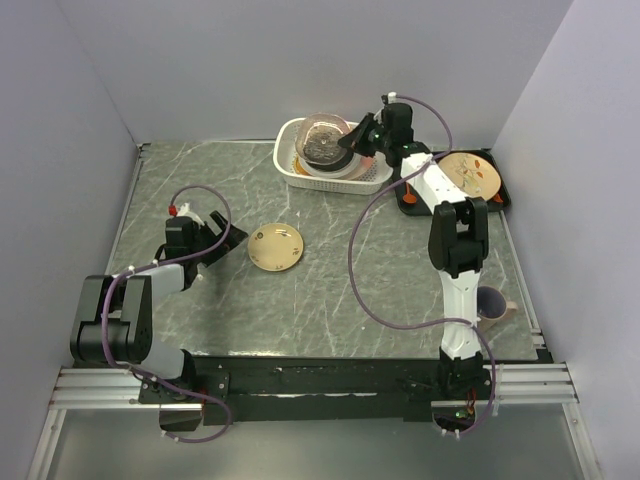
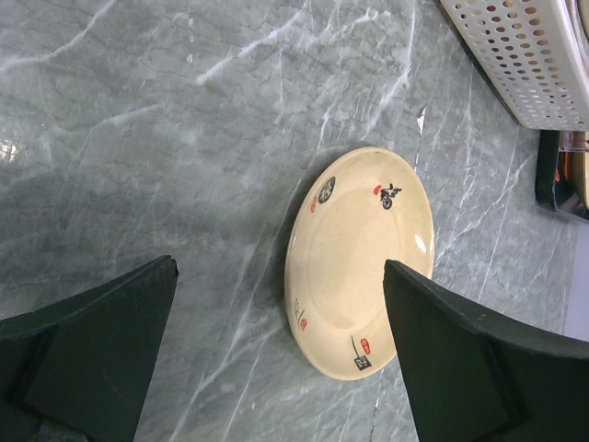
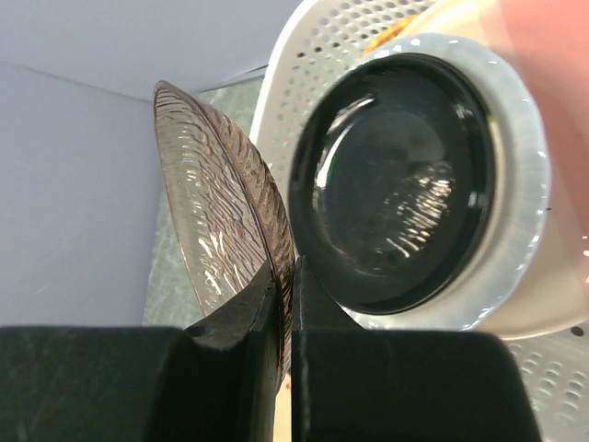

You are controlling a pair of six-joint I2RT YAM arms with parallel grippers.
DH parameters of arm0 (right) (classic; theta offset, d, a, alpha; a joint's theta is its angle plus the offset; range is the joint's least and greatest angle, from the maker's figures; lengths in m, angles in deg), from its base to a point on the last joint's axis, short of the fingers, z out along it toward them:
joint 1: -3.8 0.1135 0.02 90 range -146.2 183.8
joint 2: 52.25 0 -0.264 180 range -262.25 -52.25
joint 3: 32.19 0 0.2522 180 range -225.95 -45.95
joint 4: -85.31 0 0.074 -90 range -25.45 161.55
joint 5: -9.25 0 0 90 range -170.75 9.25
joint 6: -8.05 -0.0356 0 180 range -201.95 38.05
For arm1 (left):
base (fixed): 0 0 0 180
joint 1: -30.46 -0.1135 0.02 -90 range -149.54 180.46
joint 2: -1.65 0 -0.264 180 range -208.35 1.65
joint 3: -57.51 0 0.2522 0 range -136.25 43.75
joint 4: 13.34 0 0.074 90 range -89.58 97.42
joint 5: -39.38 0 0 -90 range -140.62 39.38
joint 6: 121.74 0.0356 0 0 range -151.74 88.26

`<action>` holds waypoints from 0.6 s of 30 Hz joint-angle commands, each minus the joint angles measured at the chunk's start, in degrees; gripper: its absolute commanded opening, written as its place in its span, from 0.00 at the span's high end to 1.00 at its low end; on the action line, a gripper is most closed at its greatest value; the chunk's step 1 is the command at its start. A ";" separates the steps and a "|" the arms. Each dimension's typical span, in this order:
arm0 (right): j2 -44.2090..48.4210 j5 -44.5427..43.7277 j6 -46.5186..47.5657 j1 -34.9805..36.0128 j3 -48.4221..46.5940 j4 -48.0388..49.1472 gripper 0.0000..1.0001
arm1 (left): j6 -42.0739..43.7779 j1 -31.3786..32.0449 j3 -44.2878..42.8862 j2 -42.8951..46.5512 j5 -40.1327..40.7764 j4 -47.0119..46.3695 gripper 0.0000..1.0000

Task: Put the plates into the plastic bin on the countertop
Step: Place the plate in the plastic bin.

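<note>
Dark grey-green marble-look countertop (image 1: 330, 300) carried the white perforated plastic bin (image 1: 300, 175) at its far edge, black plate (image 3: 386, 184) on top of the stack inside. Right gripper (image 3: 285, 304) was clamped on a ribbed smoky glass plate (image 3: 221, 212) above the bin. Cream round plate (image 2: 359, 258) sat mid-countertop, left gripper (image 2: 281, 354) spread wide beside it.

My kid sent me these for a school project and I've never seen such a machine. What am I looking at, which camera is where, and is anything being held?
Two robot arms are mounted on a metal frame along the front edge of a marble-look countertop. One picture looks down from above; the other two come from cameras on each wrist. The right gripper is shut on the rim of a ribbed clear glass plate, over a white plastic bin that already holds plates, a black plate on top. The left gripper is open, facing a cream plate lying on the countertop.
</note>
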 commanded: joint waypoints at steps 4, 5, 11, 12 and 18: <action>-3.12 -1.92 -0.75 -1.32 -7.30 0.51 1.00 | 0.54 -0.31 -0.41 0.05 -1.18 -2.28 0.01; -3.56 -2.10 -0.66 -1.15 -7.75 0.33 1.00 | 0.37 -0.40 -0.41 -0.04 -1.35 -2.63 0.01; -6.82 -3.07 -1.01 -1.68 -10.48 -0.46 0.99 | 0.72 -0.40 -0.15 -0.04 -1.27 -2.37 0.01; -7.25 -2.98 -1.10 -1.85 -10.56 -0.46 0.99 | 0.72 -0.40 -0.15 -0.04 -1.18 -2.37 0.01; -8.66 -2.81 -1.45 -1.94 -10.83 -0.72 0.99 | 0.54 -0.40 -0.15 -0.30 -1.53 -2.54 0.01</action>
